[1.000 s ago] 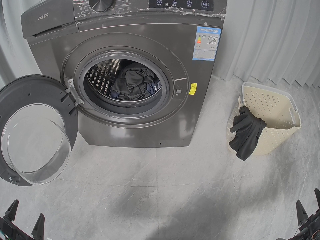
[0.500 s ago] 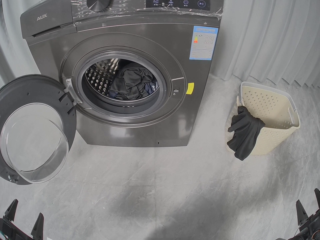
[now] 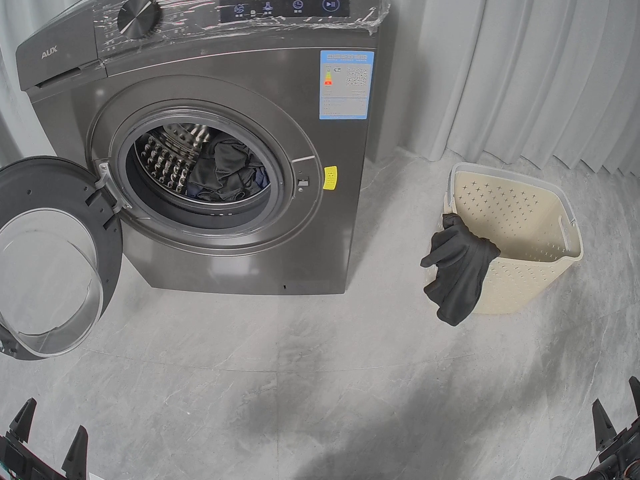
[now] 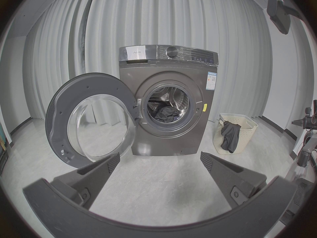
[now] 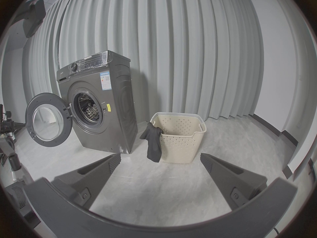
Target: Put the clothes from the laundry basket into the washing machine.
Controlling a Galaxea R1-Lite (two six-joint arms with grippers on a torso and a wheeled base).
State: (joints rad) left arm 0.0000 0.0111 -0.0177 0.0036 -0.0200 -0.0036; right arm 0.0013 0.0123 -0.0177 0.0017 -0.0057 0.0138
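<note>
The grey washing machine [image 3: 200, 68] stands at the back left with its round door [image 3: 47, 261] swung wide open to the left. Dark clothes [image 3: 223, 171] lie inside the drum. To its right on the floor sits the cream laundry basket [image 3: 533, 261], with one dark garment [image 3: 460, 268] draped over its near left rim. The same dark garment [image 5: 152, 142] hangs on the laundry basket [image 5: 180, 139] in the right wrist view. My left gripper [image 3: 50, 438] is low at the near left, open and holding nothing. My right gripper [image 3: 617, 408] is low at the near right, also open and holding nothing.
Pale curtains [image 3: 533, 68] hang behind the machine and the basket. Bare grey tiled floor [image 3: 320, 381] stretches between me, the machine and the basket. The open door juts out over the floor at the left.
The whole head view has shifted: the machine and the basket now sit further left in the picture, so the camera has turned right. Both grippers keep their places in the view.
</note>
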